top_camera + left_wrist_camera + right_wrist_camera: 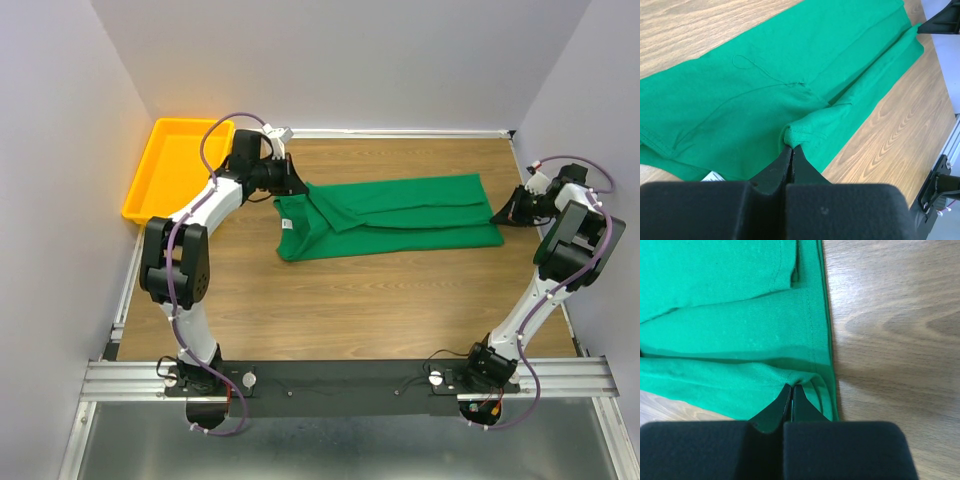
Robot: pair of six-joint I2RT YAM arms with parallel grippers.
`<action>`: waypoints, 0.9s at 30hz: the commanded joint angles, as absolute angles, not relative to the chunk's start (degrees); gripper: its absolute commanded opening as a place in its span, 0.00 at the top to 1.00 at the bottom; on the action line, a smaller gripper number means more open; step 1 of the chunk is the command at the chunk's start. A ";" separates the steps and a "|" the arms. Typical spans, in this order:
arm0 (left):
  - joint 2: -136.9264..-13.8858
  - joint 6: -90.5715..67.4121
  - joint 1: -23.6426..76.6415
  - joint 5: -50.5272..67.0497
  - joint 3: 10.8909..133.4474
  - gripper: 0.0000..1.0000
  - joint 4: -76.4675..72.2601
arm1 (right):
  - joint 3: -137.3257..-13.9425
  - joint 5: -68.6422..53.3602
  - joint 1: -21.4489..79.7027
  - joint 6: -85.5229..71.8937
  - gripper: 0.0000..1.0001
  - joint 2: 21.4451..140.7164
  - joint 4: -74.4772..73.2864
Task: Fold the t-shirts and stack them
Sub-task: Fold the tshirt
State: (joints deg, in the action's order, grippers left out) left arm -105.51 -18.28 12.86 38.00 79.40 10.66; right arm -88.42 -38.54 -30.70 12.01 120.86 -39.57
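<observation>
One emerald-green t-shirt [400, 215] lies on the wooden table as a long band folded lengthwise, running left to right. My left gripper [291, 187] is at the shirt's far left end. In the left wrist view, it [792, 145] is shut, pinching a bunched fold of the shirt [790, 65]. The white neck label [713, 176] shows beside the fingers. My right gripper [503, 213] is at the shirt's right end. In the right wrist view, it [792, 386] is shut on puckered cloth near the hem of the shirt [730, 325].
A yellow plastic tray [160, 190] stands at the far left corner, behind the left arm. White walls close the table on three sides. Bare wood lies in front of the shirt, towards the arm bases.
</observation>
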 commanded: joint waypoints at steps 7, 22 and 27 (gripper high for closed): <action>-108.19 -17.40 12.57 39.02 82.35 1.00 11.43 | -87.98 -37.35 -30.59 10.90 0.99 120.94 -37.44; -113.73 -18.55 12.48 39.29 87.18 1.00 11.07 | -88.60 -43.94 -30.15 -1.59 0.46 120.77 -28.74; -115.13 -18.37 12.39 39.20 88.33 1.00 11.51 | -84.39 -47.72 -28.66 3.94 0.44 117.43 -28.83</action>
State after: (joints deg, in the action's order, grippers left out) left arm -113.40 -18.46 12.80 38.02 86.24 10.96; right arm -87.59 -43.38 -29.74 1.15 121.16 -30.15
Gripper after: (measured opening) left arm 0.008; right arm 0.547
